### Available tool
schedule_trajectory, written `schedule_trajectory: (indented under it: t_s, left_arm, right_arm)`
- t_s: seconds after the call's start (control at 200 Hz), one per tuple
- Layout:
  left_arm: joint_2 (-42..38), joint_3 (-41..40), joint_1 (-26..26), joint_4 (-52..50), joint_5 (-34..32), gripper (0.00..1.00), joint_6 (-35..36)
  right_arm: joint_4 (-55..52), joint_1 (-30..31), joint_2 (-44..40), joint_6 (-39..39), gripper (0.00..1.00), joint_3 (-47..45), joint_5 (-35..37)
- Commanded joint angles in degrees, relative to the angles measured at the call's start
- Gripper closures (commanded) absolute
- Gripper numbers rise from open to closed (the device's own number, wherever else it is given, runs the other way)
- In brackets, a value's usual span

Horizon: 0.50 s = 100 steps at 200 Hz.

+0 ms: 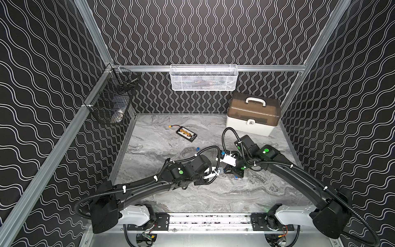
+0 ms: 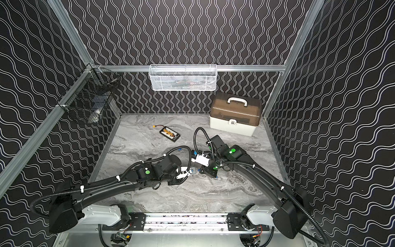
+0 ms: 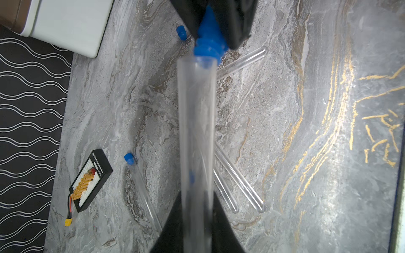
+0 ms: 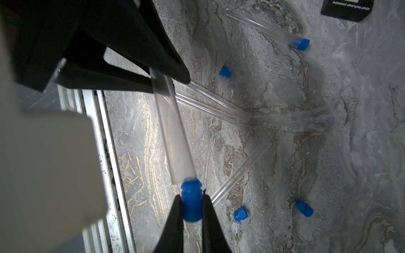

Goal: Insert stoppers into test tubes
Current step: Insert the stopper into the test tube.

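The right end effector (image 4: 191,195) is closed on a blue stopper (image 4: 191,204), pinched across its body, plug end projecting past the fingertips. The left end effector (image 3: 196,197) is closed on a clear tube (image 3: 196,122), gripped at the end away from its mouth and held above the surface (image 3: 295,153). The stopper lies directly off the tube's open mouth, touching the rim; how far it has entered cannot be told. The tube's long axis runs from the left end effector straight toward the right one, with the stopper roughly in line. The coming push should therefore follow that axis, right arm driving, left arm bracing; any tilt risks catching the rim. Beneath the tube lie bare tubes (image 3: 240,179); beside it, a capped tube (image 3: 143,188) and loose stoppers (image 4: 225,71).
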Motion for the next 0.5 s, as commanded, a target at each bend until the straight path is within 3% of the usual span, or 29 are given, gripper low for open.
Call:
schedule_trajectory:
  t_s: [0.0,0.495]
  left_arm:
    - [-0.5,-0.3,-0.1,0.9,-0.2,0.98,1.5]
    - [-4.3,-4.1,-0.3,3.4,0.3,0.98,4.2]
  right_arm:
    - [1.3,0.3,-0.2,0.5,0.89,0.4,-0.2]
    - [-3.1,-0.2,1.2,-0.2,0.89,3.8,-7.3]
